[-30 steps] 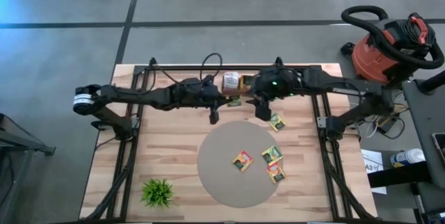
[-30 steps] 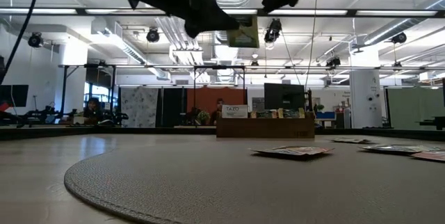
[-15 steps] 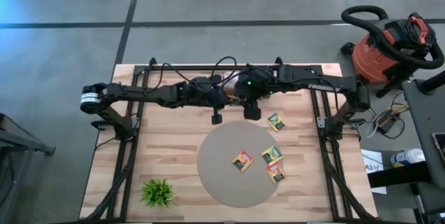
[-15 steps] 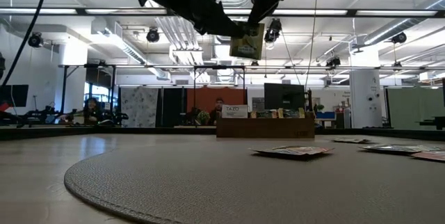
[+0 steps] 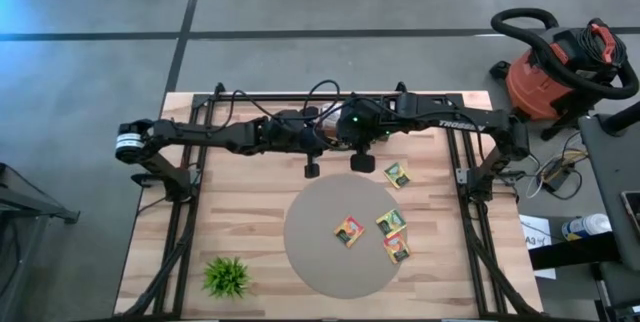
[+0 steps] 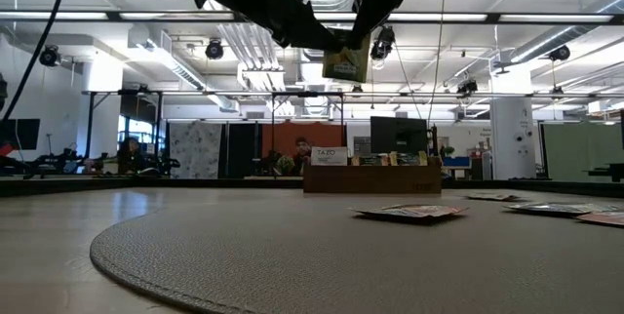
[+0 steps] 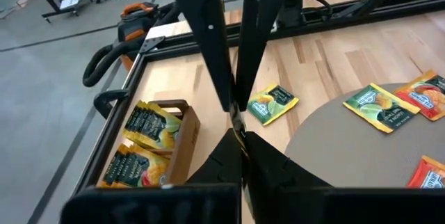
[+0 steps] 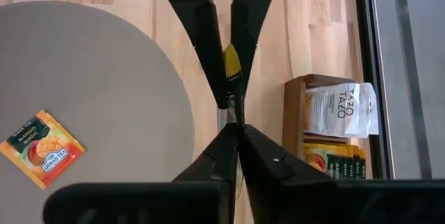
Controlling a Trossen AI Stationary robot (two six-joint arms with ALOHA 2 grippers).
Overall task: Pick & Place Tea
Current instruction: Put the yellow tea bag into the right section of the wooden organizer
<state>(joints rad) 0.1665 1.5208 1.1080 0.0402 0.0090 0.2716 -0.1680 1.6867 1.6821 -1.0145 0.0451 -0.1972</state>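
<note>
Right jaws [image 6: 343, 53] now pinched on sachet [image 6: 345, 62] also pinched by left jaws [image 6: 330, 39]; four sachets placed, box [image 7: 154, 147] still stocked.

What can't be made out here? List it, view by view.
- High view: the held sachet is hidden under the left gripper and right gripper where they meet.
- Right wrist view: that sachet shows only as a yellow sliver between the closed jaws, so its label is unreadable.
- Left wrist view: the box is partly covered by the gripper, so its sachet count is unclear.
- Low view: the sachets on the mat lie edge-on, faces unseen.
</note>
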